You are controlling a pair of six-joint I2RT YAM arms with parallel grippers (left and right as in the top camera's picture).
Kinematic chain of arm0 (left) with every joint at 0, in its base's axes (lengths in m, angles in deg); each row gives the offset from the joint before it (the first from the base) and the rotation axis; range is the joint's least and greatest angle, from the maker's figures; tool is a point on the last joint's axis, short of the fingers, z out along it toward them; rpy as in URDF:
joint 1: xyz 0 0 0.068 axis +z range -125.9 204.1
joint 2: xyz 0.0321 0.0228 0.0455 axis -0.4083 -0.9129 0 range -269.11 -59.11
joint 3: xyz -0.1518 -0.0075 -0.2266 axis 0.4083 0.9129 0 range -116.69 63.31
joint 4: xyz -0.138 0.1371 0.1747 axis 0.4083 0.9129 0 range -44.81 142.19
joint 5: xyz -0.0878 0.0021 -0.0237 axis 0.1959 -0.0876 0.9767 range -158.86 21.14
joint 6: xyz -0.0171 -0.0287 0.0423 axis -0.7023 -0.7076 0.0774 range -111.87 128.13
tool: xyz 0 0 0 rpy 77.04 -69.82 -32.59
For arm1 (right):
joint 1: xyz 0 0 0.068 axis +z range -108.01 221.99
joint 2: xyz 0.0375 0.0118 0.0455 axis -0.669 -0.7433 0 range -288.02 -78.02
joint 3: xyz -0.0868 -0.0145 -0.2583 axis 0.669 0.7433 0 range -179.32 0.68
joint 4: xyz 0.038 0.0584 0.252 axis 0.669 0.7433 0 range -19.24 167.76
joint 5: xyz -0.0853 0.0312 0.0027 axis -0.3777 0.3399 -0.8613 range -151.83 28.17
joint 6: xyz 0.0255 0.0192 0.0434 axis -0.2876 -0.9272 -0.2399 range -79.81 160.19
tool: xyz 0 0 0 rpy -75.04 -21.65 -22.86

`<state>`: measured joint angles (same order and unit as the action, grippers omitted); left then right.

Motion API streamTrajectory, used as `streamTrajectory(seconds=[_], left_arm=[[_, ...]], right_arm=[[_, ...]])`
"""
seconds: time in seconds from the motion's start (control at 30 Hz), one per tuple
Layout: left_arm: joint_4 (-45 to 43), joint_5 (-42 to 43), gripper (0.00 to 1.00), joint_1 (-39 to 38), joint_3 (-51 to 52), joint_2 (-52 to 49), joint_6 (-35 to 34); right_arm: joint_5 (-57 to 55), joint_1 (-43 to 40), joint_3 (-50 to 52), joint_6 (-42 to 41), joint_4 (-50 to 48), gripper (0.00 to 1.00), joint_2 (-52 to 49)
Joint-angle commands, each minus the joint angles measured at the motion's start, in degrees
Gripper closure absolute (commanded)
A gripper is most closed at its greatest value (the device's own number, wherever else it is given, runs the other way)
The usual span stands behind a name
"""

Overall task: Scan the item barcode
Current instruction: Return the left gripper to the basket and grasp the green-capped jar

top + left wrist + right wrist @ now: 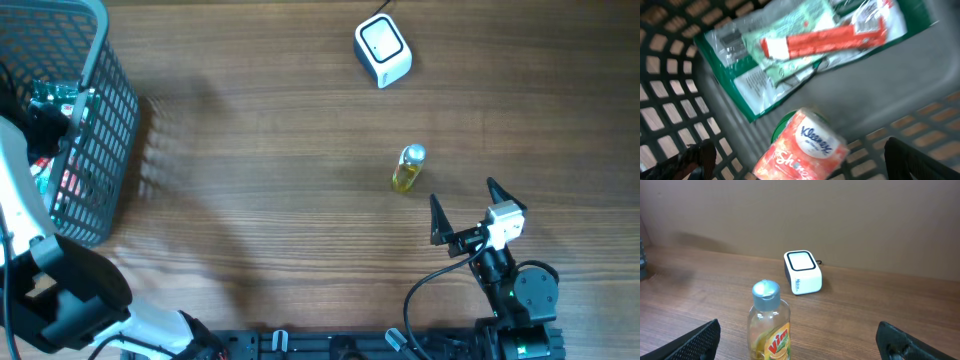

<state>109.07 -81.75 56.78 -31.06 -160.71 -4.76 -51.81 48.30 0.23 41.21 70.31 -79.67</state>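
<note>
Overhead: the bottle [408,168] stands upright between the scanner [382,50] and the right gripper [461,192], whose fingers are spread and empty; right wrist: rigid, light, probably slick plastic, best pinched across the body below the cap [766,291]; only here the label [777,342] shows; left wrist: the left gripper [805,157], spread, hovers over a Kleenex pack [801,145] in the basket [670,100], far from the scanner.

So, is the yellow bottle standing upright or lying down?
Upright. In the right wrist view the bottle stands on the table, its grey cap on top.
</note>
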Motion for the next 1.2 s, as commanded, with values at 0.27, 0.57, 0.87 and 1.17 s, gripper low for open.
streamTrajectory(seconds=[0.27, 0.57, 0.87, 1.17], left_arm=[[-2.0, 3.8, 0.0, 2.2, 7.9, -2.8, 0.5], [-4.0, 4.2, 0.0, 2.2, 12.6, -2.8, 0.5], [-6.5, 4.2, 0.0, 2.2, 16.8, -2.8, 0.4], [-7.1, 4.1, 0.07, 2.7, 17.6, -2.8, 0.2]], right_arm=[[-0.5, -0.2, 0.2, 0.5, -0.2, 0.0, 0.0], [-0.5, -0.2, 0.2, 0.5, -0.2, 0.0, -0.1], [-0.5, -0.2, 0.2, 0.5, -0.2, 0.0, -0.1], [-0.5, -0.2, 0.2, 0.5, -0.2, 0.0, -0.1]])
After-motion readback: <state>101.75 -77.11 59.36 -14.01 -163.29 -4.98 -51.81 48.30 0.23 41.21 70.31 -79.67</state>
